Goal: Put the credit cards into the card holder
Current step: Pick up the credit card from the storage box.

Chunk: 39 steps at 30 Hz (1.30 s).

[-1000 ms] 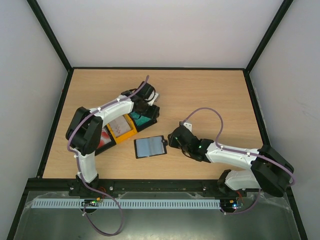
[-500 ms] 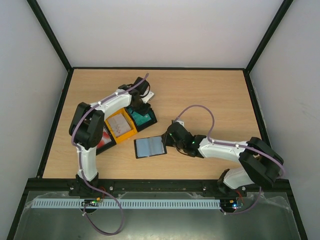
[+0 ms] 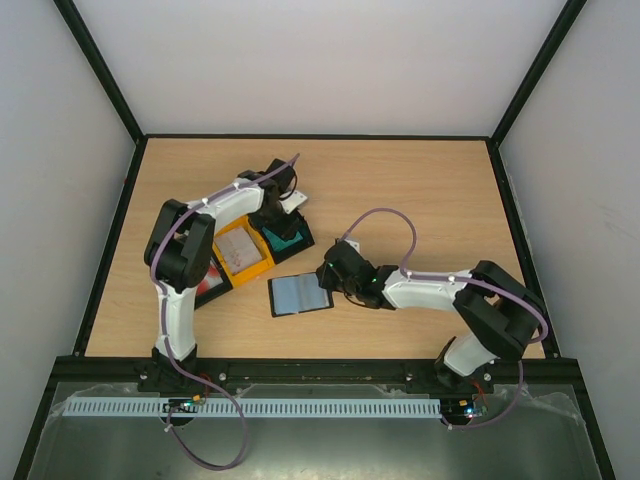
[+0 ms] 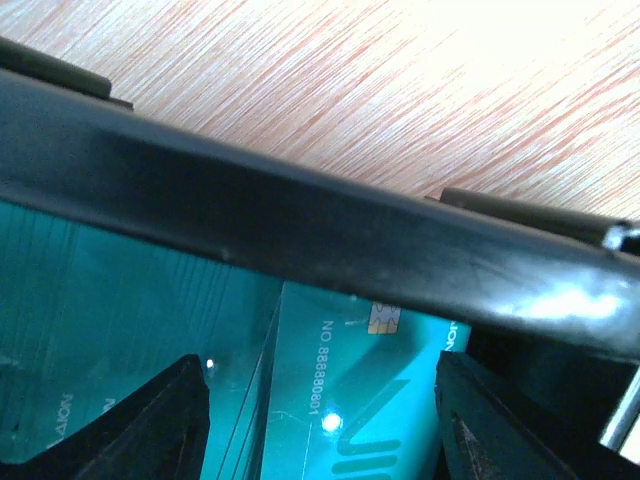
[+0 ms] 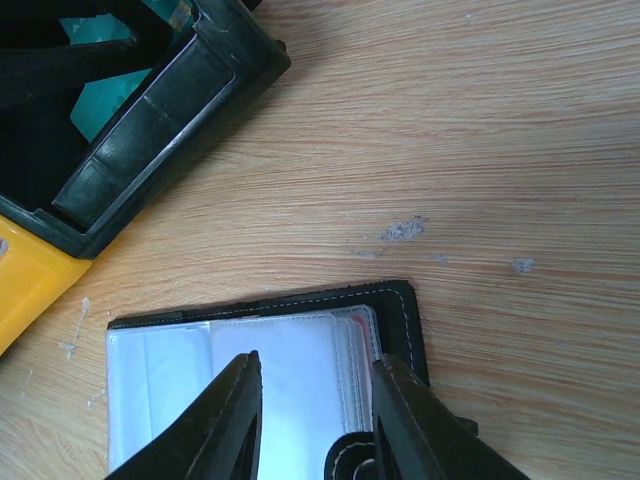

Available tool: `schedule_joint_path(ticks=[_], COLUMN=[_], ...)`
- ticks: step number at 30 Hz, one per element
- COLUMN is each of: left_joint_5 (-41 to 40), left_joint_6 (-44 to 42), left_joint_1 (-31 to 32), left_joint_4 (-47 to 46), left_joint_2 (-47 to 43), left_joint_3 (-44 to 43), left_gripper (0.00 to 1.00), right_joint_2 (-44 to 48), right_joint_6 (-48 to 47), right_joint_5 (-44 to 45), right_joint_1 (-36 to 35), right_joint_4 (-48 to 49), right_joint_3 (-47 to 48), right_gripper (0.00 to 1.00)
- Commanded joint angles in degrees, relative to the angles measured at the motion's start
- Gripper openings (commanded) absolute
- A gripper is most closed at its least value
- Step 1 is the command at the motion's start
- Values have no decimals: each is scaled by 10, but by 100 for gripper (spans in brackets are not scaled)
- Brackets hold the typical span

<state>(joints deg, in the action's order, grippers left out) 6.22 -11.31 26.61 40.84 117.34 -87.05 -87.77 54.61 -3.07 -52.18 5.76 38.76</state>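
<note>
Card holder [image 3: 299, 295]: lies open and flat on the table [image 3: 430, 190], a little left of centre toward the near edge, clear sleeves upward; right gripper [image 5: 315, 405] low over its right end, fingers apart astride the sleeves, clamping nothing that shows. Teal credit cards [image 4: 345, 390]: in the black tray [image 4: 300, 230], at the end of a slanting row just beyond the holder, next to a yellow tray [image 3: 243, 250]. Left gripper [image 4: 320, 420]: over those cards inside the tray, fingers wide apart, nothing between them.

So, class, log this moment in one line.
left gripper open over teal rectangular cards in black open tray | right gripper open over unfolded black card holder
</note>
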Motion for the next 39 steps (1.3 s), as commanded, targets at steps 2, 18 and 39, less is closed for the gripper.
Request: schedule_joint_path(ticks=[2, 18, 39], left_joint_5=[37, 53, 92], left_joint_6=[-17, -5, 3], left_joint_1=[-8, -9, 8], left_joint_4=[7, 39, 57], left_joint_2=[20, 27, -27], left_joint_3=[-13, -32, -8], left_gripper=[61, 32, 21], right_joint_2=[-13, -32, -37], right_joint_6=[15, 15, 6], right_joint_5=[11, 11, 4], right_joint_1=[2, 1, 1], right_joint_4=[20, 22, 30], right_joint_3=[14, 26, 26], right_gripper=[30, 30, 30])
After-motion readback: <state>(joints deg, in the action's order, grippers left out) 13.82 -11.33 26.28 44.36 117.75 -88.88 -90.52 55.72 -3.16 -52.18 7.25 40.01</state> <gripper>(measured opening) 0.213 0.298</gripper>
